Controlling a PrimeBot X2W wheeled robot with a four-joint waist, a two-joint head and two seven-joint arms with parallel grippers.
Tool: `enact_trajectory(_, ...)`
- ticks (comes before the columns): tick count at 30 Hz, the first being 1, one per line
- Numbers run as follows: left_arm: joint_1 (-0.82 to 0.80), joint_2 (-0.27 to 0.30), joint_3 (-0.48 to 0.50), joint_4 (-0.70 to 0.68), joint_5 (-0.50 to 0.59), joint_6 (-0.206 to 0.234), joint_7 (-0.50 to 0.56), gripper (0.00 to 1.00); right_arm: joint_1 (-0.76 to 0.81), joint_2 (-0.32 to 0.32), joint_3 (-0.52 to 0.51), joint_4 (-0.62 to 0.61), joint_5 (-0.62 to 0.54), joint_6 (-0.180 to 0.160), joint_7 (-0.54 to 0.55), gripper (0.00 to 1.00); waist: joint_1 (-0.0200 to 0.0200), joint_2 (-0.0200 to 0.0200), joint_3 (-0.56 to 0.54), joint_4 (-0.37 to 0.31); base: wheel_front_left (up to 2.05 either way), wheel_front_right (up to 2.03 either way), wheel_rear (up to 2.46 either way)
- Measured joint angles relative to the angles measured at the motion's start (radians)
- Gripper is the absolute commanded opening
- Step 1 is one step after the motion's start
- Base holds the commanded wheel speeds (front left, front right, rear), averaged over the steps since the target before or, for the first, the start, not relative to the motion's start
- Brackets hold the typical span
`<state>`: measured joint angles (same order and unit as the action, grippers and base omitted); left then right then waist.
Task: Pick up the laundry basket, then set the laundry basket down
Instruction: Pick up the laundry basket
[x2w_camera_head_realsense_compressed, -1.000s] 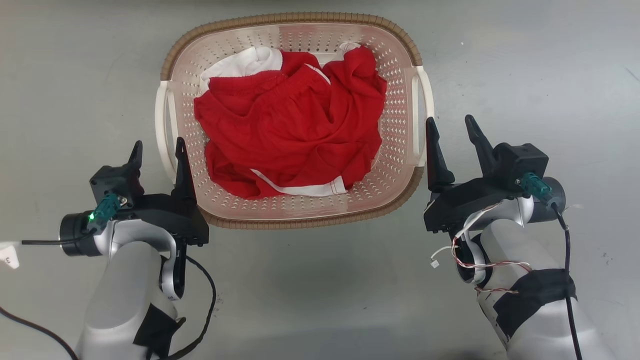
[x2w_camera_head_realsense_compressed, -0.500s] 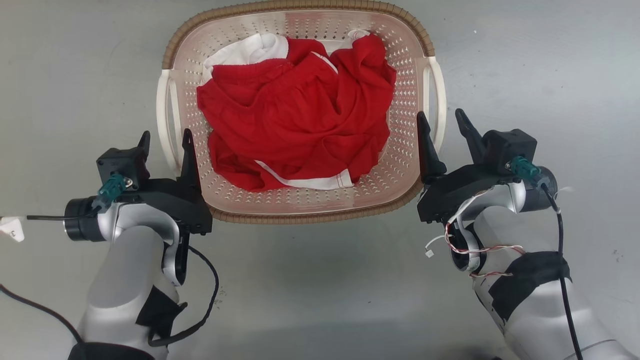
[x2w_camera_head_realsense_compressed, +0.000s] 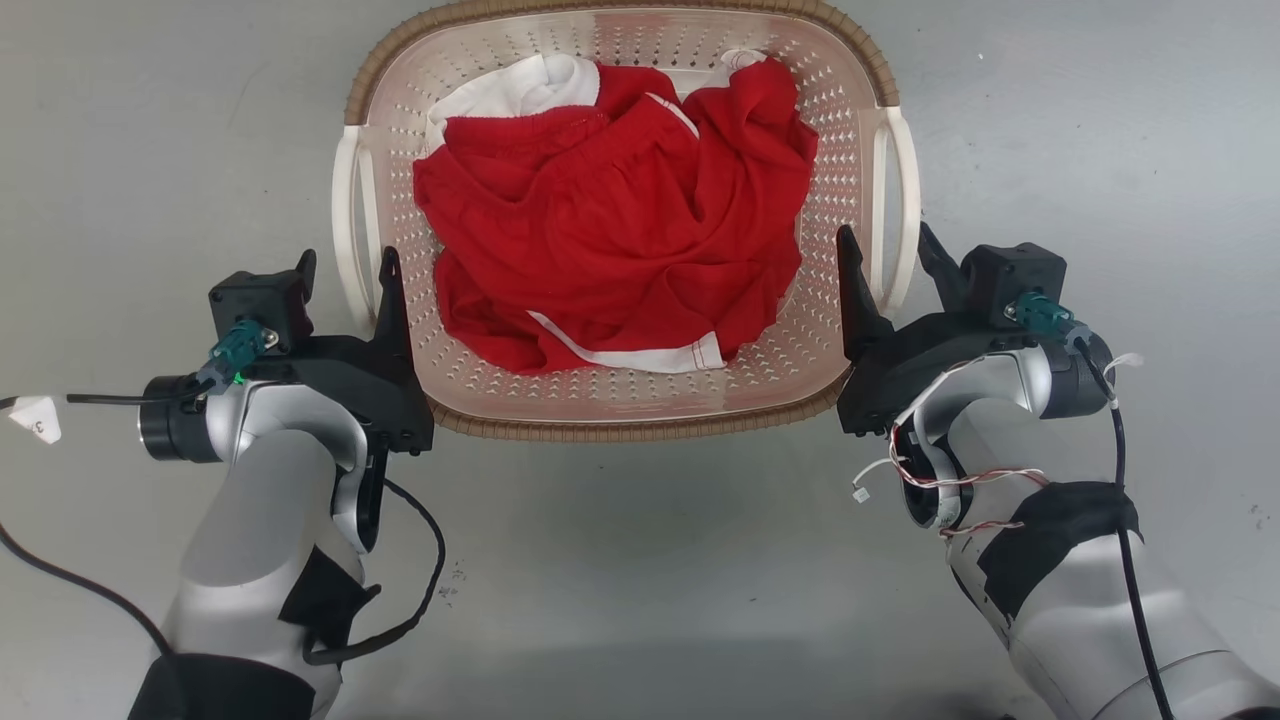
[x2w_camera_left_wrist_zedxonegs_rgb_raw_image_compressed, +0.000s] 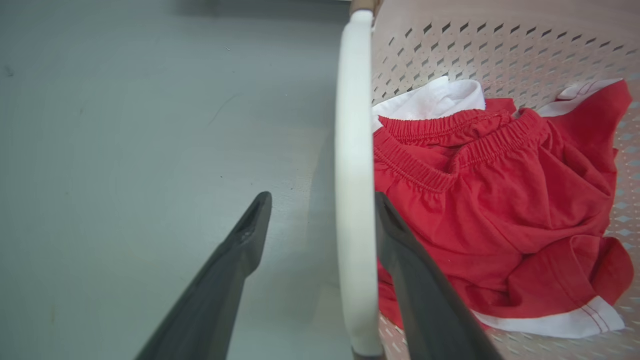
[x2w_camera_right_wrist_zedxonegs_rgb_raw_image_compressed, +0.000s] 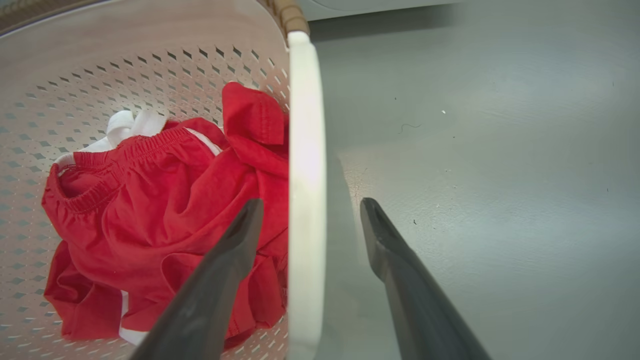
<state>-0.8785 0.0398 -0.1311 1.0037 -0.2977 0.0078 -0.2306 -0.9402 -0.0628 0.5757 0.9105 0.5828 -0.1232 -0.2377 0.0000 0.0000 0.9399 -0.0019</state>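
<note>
The laundry basket (x2w_camera_head_realsense_compressed: 640, 428) is pale pink perforated plastic with a brown rim and holds red and white clothes (x2w_camera_head_realsense_compressed: 610, 220). It sits on the grey floor, ahead of me in the head view. My left gripper (x2w_camera_head_realsense_compressed: 347, 272) is open and straddles the white left handle (x2w_camera_head_realsense_compressed: 350, 230). In the left wrist view that handle (x2w_camera_left_wrist_zedxonegs_rgb_raw_image_compressed: 354, 200) runs between the fingers of the left gripper (x2w_camera_left_wrist_zedxonegs_rgb_raw_image_compressed: 322, 200), close against the inner one. My right gripper (x2w_camera_head_realsense_compressed: 887, 245) is open astride the right handle (x2w_camera_head_realsense_compressed: 905, 200); the right wrist view shows the handle (x2w_camera_right_wrist_zedxonegs_rgb_raw_image_compressed: 306, 150) inside the right gripper (x2w_camera_right_wrist_zedxonegs_rgb_raw_image_compressed: 311, 205).
Bare grey floor (x2w_camera_head_realsense_compressed: 640, 580) surrounds the basket. A white paper tag (x2w_camera_head_realsense_compressed: 35, 420) hangs on a cable at the far left. Loose wires (x2w_camera_head_realsense_compressed: 940, 480) trail from my right wrist. A pale appliance edge (x2w_camera_right_wrist_zedxonegs_rgb_raw_image_compressed: 375, 5) crosses the top of the right wrist view.
Both grippers have come down a little, and each handle lies between a pair of fingers. The camera moved too, shifting the basket up and right in the picture.
</note>
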Motion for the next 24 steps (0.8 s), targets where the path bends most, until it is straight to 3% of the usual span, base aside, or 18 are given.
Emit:
enact_trajectory(8,-0.032,-0.002,-0.009,0.042,0.0,0.0,0.005,1.0,-0.039,0.0,0.044,0.021,0.042,0.0,0.008,1.0,0.0,0.0,0.011,0.006,0.0,0.0,0.0)
enact_trajectory(9,-0.037,-0.002,-0.01,0.047,0.0,-0.001,0.006,1.0,-0.042,0.0,0.05,0.023,0.045,0.0,0.008,0.91,0.0,0.0,0.012,0.006,0.0,0.0,0.0)
enact_trajectory(10,-0.043,-0.002,-0.012,0.051,0.0,-0.001,0.007,0.95,-0.045,0.0,0.056,0.026,0.047,0.0,0.008,0.82,0.0,0.0,0.013,0.006,0.0,0.0,0.0)
enact_trajectory(11,-0.048,-0.003,-0.014,0.055,0.0,-0.004,0.009,0.87,-0.048,0.0,0.062,0.029,0.053,0.0,0.009,0.79,0.0,0.0,0.014,0.006,0.0,0.0,0.0)
enact_trajectory(12,-0.053,-0.003,-0.016,0.06,0.0,-0.008,0.009,0.76,-0.052,-0.001,0.066,0.031,0.06,0.0,0.009,0.66,0.0,0.0,0.015,0.007,0.0,0.0,0.0)
enact_trajectory(13,-0.058,-0.003,-0.019,0.064,0.0,-0.008,0.01,0.65,-0.056,-0.001,0.072,0.033,0.063,0.0,0.009,0.6,0.0,0.0,0.016,0.007,0.0,0.0,0.0)
enact_trajectory(14,-0.062,-0.005,-0.023,0.067,0.001,-0.011,0.011,0.65,-0.058,-0.001,0.077,0.035,0.069,0.0,0.01,0.6,0.0,0.0,0.017,0.007,0.0,0.0,0.0)
enact_trajectory(15,-0.065,-0.007,-0.027,0.072,0.001,-0.015,0.014,0.5,-0.06,-0.001,0.081,0.036,0.072,0.0,0.015,0.58,0.0,0.0,0.017,0.007,0.0,0.0,0.0)
enact_trajectory(17,-0.073,-0.011,-0.033,0.081,0.001,-0.017,0.018,0.4,-0.061,-0.001,0.089,0.042,0.085,-0.001,0.017,0.45,0.0,0.0,0.018,0.006,0.0,0.0,0.0)
enact_trajectory(19,-0.08,-0.013,-0.037,0.088,0.001,-0.017,0.018,0.08,-0.064,-0.002,0.098,0.048,0.101,-0.002,0.018,0.31,0.0,0.0,0.018,0.006,0.0,0.0,0.0)
enact_trajectory(20,-0.082,-0.013,-0.037,0.092,0.001,-0.018,0.019,0.0,-0.067,-0.002,0.103,0.051,0.105,-0.002,0.018,0.22,0.0,0.0,0.018,0.006,0.0,0.0,0.0)
enact_trajectory(21,-0.084,-0.012,-0.039,0.094,0.001,-0.018,0.019,0.0,-0.07,-0.003,0.107,0.056,0.107,-0.004,0.018,0.03,0.0,0.0,0.018,0.006,0.0,0.0,0.0)
enact_trajectory(24,-0.089,-0.013,-0.044,0.106,0.001,-0.018,0.019,0.0,-0.076,-0.003,0.119,0.063,0.122,-0.004,0.024,0.0,0.0,0.0,0.016,0.006,0.0,0.0,0.0)
